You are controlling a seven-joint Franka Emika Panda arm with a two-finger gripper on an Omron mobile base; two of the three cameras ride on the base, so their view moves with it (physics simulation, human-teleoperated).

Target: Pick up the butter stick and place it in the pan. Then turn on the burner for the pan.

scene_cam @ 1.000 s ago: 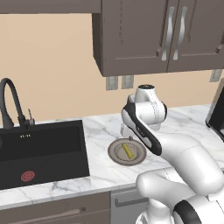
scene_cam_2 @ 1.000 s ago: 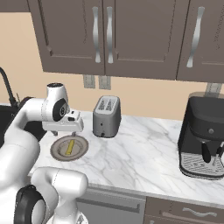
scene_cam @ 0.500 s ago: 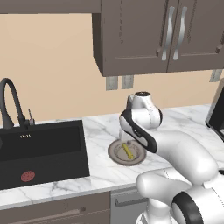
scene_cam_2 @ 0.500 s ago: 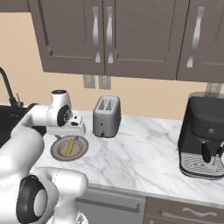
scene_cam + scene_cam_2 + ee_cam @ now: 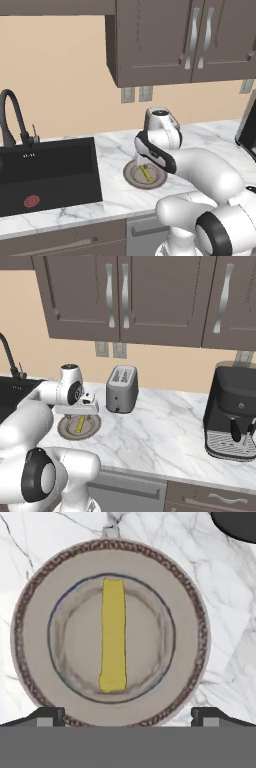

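Because the butter [image 5: 113, 635] lies flat in the well of the plate [image 5: 187, 637], I hang straight above it with my jaws spread wide, holding nothing. In the hand view the bar runs from twelve o'clock to six o'clock across the plate's centre, a little toward nine o'clock, and my two fingertips [image 5: 46, 716] sit at roughly seven and five o'clock on the plate's rim. That puts the gripper [image 5: 128, 716] with one finger to each long side of the bar, which I judge is the reason for this pose: closing across the narrow width should give a firmer hold than pinching it end to end.

From the left base view the plate [image 5: 131, 176] rests on the marble tabletop [image 5: 115, 150], at about three o'clock from the black sink [image 5: 47, 172], and the butter [image 5: 146, 173] shows as a thin yellow strip under my wrist. In the right base view the butter [image 5: 79, 424] lies on the plate [image 5: 92, 428], with the toaster [image 5: 122, 389] near it at about two o'clock.

The bar is not yet picked up. I reckon the next move is a straight descent. The plate's raised rim could catch a fingertip if I come down off-centre, and so thin a bar may slip or tilt when squeezed.
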